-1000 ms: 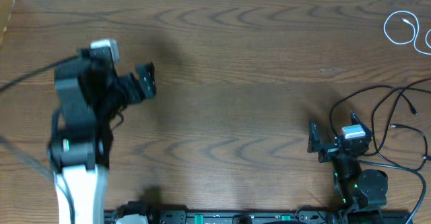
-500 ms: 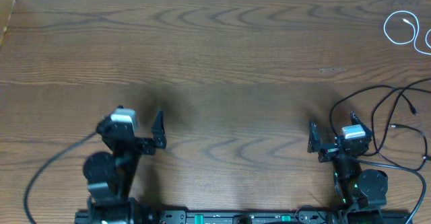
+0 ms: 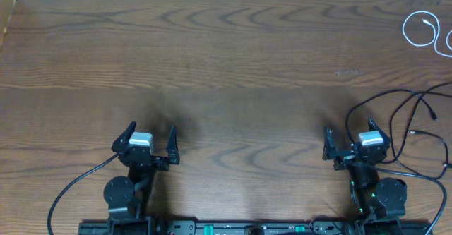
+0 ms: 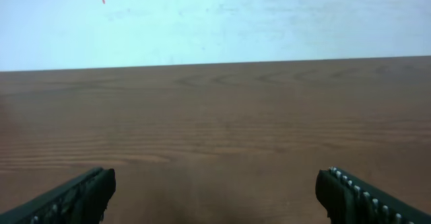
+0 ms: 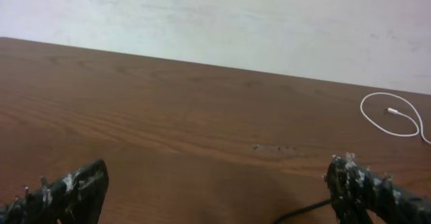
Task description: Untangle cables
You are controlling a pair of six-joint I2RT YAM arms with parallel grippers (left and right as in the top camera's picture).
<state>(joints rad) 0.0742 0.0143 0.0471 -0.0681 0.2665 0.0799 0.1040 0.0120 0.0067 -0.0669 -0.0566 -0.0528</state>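
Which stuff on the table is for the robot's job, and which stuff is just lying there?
For the job:
- white cable, looped at the far right edge
- black cable, sprawled beside the right arm
- left gripper and right gripper, both open, holding nothing

Just there:
- table
- thick black lead fixed to the left arm
- small scuff marks

White cable (image 3: 404,27) curled in a loose loop at the table's far right corner. Thin black cable (image 3: 430,111) sprawled in open curves nearer, well apart from it.
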